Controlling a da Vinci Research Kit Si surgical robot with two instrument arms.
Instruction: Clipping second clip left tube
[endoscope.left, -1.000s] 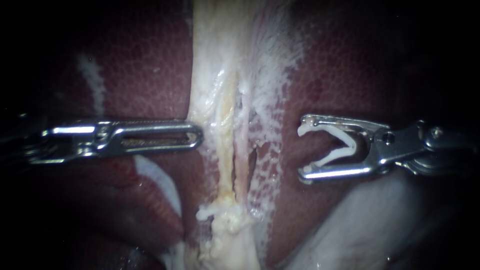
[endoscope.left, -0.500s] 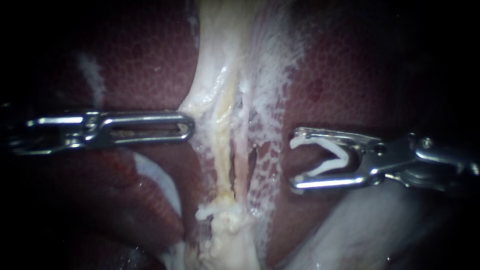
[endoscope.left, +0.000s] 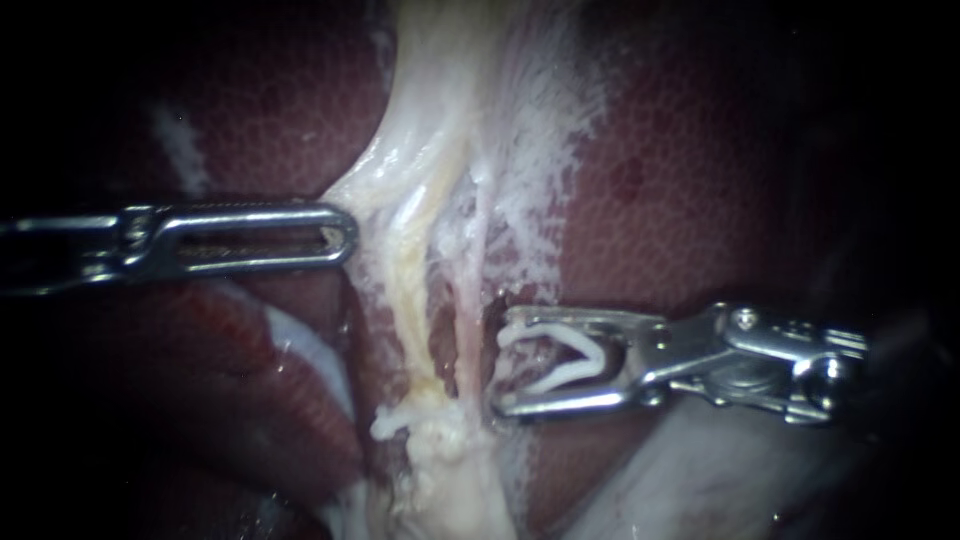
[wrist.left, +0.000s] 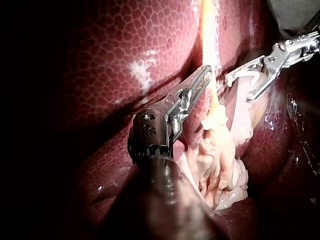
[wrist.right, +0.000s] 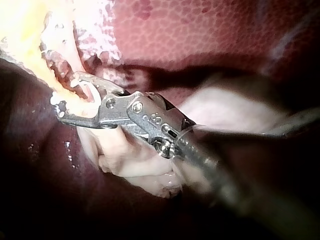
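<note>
Right instrument (endoscope.left: 500, 363), wide jaws holding clip (endoscope.left: 560, 362), at tube's (endoscope.left: 465, 300) 3 o'clock; left instrument (endoscope.left: 345, 226) pinching tissue (endoscope.left: 385, 185) at 10 o'clock.

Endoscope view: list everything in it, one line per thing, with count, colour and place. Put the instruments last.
dark red mottled liver: one, dark red, background on both sides.
white-yellow band of tissue: one, white to yellow, runs down the middle over the liver.
thin pinkish tube: one, pink, within the band's lower half, just beside the clip's tips.
pale grey tissue: one patch, grey-white, lower right corner; what it is cannot be told.
open white plastic clip: one, white, held between the right instrument's jaws.
left instrument: one, silver, comes in from the left; jaws shut on the band's edge.
right instrument: one, silver, comes in from the right; jaws apart, holding the clip.
</note>
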